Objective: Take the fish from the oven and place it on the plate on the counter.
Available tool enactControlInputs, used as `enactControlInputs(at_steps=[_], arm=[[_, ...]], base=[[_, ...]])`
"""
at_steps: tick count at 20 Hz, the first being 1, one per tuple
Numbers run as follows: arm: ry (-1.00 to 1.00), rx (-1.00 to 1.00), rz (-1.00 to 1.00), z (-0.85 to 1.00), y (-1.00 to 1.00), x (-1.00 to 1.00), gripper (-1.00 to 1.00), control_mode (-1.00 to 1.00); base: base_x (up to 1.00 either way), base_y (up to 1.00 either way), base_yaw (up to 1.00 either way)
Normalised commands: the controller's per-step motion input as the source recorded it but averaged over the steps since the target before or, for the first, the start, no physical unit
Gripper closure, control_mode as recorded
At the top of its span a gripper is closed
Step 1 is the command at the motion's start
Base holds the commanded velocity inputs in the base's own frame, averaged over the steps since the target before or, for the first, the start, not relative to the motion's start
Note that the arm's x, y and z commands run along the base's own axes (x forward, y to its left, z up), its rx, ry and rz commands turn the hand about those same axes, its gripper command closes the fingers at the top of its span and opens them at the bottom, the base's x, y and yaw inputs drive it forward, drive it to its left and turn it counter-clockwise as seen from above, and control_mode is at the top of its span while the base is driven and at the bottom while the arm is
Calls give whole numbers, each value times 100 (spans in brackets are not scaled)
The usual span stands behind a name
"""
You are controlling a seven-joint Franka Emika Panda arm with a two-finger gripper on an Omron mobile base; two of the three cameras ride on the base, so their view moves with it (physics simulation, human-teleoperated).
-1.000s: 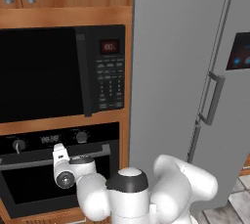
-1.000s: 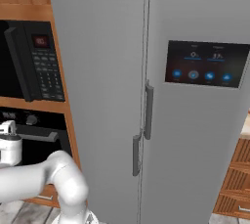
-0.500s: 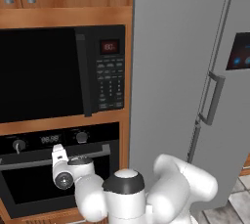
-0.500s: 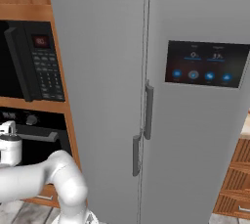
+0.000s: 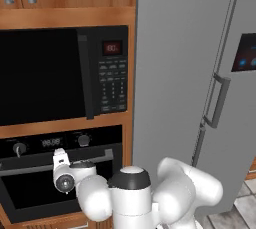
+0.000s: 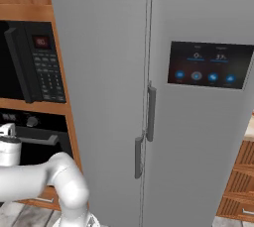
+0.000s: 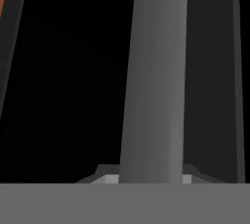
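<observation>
The black wall oven [image 5: 30,195] sits below the microwave with its door shut, and its side shows in the right base view [image 6: 34,141]. My gripper [image 5: 61,155] is at the middle part of the long silver bar handle [image 5: 100,157]. From the right, the gripper [image 6: 6,132] meets the handle [image 6: 42,139] at the frame's left edge. In the hand view the handle [image 7: 154,71] runs up between the fingertips [image 7: 112,179], which press against both its sides. The fish is hidden behind the oven door. The plate and the counter are out of view.
A black microwave with a keypad [image 5: 60,73] sits right above the oven in a wooden surround. A tall grey fridge [image 5: 190,73] with vertical handles [image 6: 150,112] and a touch panel [image 6: 206,65] stands to the right. Wooden drawers [image 6: 240,186] lie past it.
</observation>
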Motion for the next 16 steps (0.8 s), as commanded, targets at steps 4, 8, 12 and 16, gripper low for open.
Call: enactControlInputs(at_steps=[4,8,12,16], arm=[[1,0,0,-55,0,-71,100,-100],[0,-3,0,-64,0,-91,100,-100],[0,-3,0,-82,0,-89,100,-100],[0,-3,0,-90,0,-85,100,-100]], base=[[0,0,0],[0,0,0],[0,0,0],[0,0,0]])
